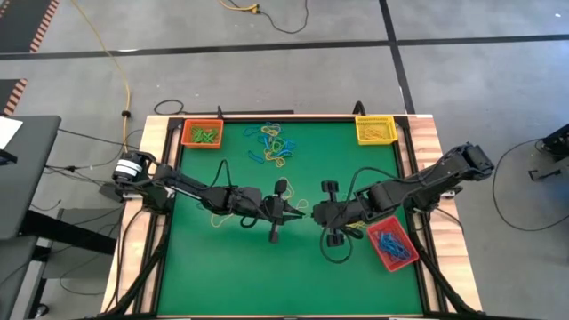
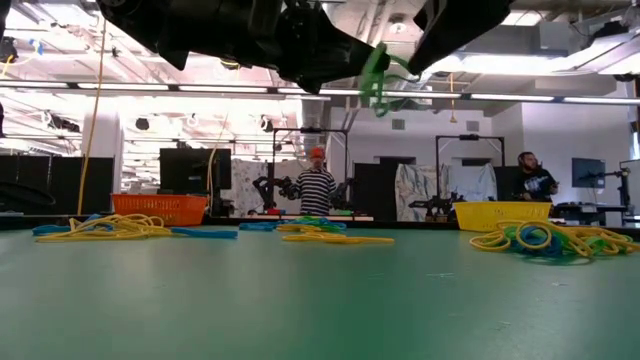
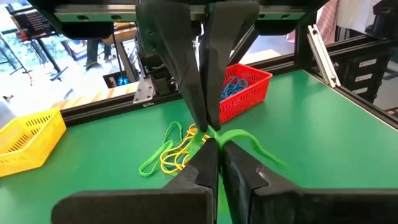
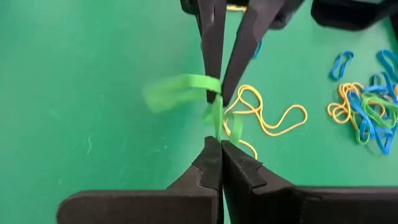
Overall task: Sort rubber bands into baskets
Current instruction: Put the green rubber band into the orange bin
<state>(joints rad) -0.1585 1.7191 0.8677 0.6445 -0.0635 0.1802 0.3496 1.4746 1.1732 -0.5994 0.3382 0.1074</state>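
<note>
Here, from above, I see my two arms meeting near the middle of the green counter (image 1: 293, 267). My left tool (image 1: 299, 212) reaches in from nine o'clock and my right tool (image 1: 313, 213) from three o'clock, their tips almost touching. Both pinch the same green rubber band (image 4: 186, 87), which hangs between them, lifted clear of the counter. In the left wrist view my left tool (image 3: 213, 144) is clenched on it, fingers pressed together, with the right tool's fingers meeting them tip to tip. In the right wrist view my right tool (image 4: 217, 138) looks squeezed on it too, a loop of green trailing off to one side.

Beneath the tools lie a few loose yellow rubber bands (image 4: 267, 115). A larger tangle of yellow, blue and green bands (image 1: 274, 146) sits toward twelve o'clock on the counter.

The orange basket (image 1: 203, 134) stands at the eleven o'clock corner and holds green bands. The yellow basket (image 1: 375, 130) stands at the one o'clock corner and holds yellow bands. The red basket (image 1: 392, 245) sits near four o'clock, just beside my right arm, with blue bands in it.

In the low view, people (image 2: 316, 184) stand in the room behind the counter.
</note>
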